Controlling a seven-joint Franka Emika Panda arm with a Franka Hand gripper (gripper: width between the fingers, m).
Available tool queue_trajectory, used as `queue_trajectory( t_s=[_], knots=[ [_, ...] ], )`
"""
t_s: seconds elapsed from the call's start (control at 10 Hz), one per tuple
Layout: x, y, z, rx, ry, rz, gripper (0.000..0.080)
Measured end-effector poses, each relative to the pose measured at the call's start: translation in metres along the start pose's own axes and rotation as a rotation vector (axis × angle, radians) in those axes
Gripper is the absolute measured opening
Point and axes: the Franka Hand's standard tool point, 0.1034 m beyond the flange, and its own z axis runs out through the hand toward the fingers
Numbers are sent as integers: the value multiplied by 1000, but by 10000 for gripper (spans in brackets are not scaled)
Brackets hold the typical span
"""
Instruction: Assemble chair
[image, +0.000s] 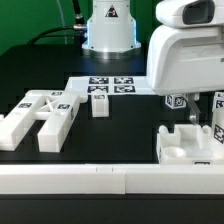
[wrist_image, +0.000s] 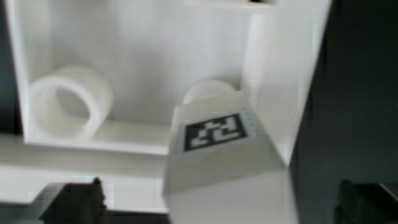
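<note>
Counted by kind
One H-shaped frame (image: 40, 113) and one small block (image: 99, 106) at the exterior view's left, one notched block (image: 175, 150) at its right, one marker board (image: 110, 85) far back.

chair parts (image: 40, 118): glossy white plastic | table (image: 35, 78): matt black

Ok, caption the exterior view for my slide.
Open gripper above the notched block; H-frame and bar lie apart.

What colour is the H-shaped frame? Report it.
The H-shaped frame is white, with black-and-white tags; exterior view.
</note>
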Motion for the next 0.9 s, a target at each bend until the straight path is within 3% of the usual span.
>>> queue_trajectory(
  t_s=[0.2, 0.3, 0.4, 0.5, 0.6, 0.8, 0.9],
  knots=[
    [0, 1, 0, 0, -1, -8, 649],
    [0, 1, 0, 0, -1, -8, 553],
    [0, 1, 0, 0, -1, -8, 553],
    [0, 1, 0, 1, -1, -1, 351],
    [-1, 1, 1, 1, -1, 24, 289],
    [0, 1, 1, 3, -1, 57, 289],
    [0, 0, 1, 6, 0, 200, 289]
  ],
)
